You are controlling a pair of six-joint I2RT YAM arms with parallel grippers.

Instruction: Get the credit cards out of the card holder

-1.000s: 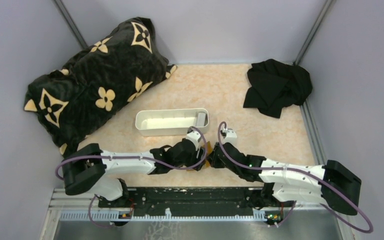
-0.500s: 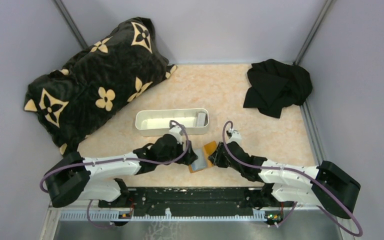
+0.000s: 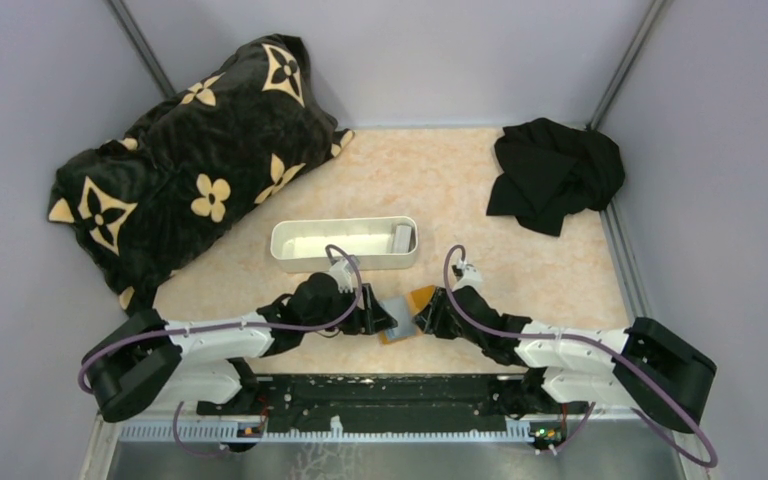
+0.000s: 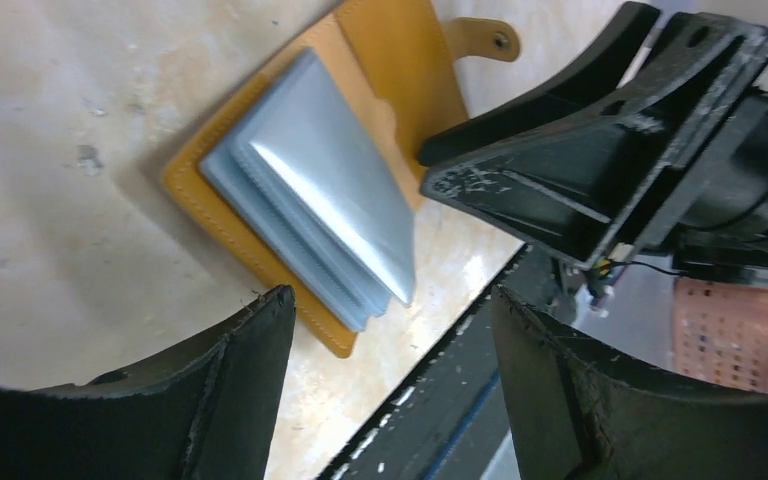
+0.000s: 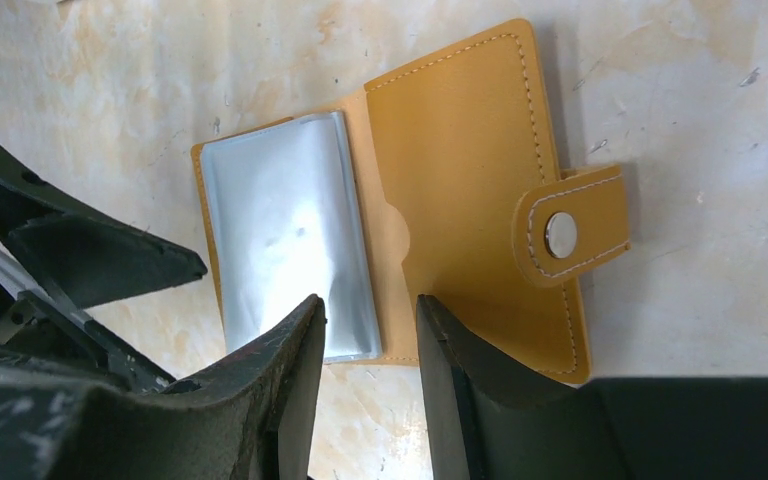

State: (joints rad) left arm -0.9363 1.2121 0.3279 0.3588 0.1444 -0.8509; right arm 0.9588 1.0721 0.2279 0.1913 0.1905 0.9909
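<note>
The card holder [image 3: 405, 312] lies open on the worktop [image 3: 520, 200], low centre, between my left gripper [image 4: 390, 300] and right gripper [image 5: 368, 302]. Both are open and empty. Its grey stack [image 5: 280, 230] sits nearer the left.

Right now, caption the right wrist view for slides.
Open wallet lies flat, grey sleeves showing, right hand open at its edge.

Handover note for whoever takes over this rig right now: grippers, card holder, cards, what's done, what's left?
Left gripper: open, empty, beside the grey sleeves.
Right gripper: open, empty, over the card holder.
Card holder: unfolded flat on the table, snap undone.
Done: holder opened; a grey flat thing, perhaps a card, lies in the white tray.
Left: pull any cards from the sleeves; none visible.
</note>
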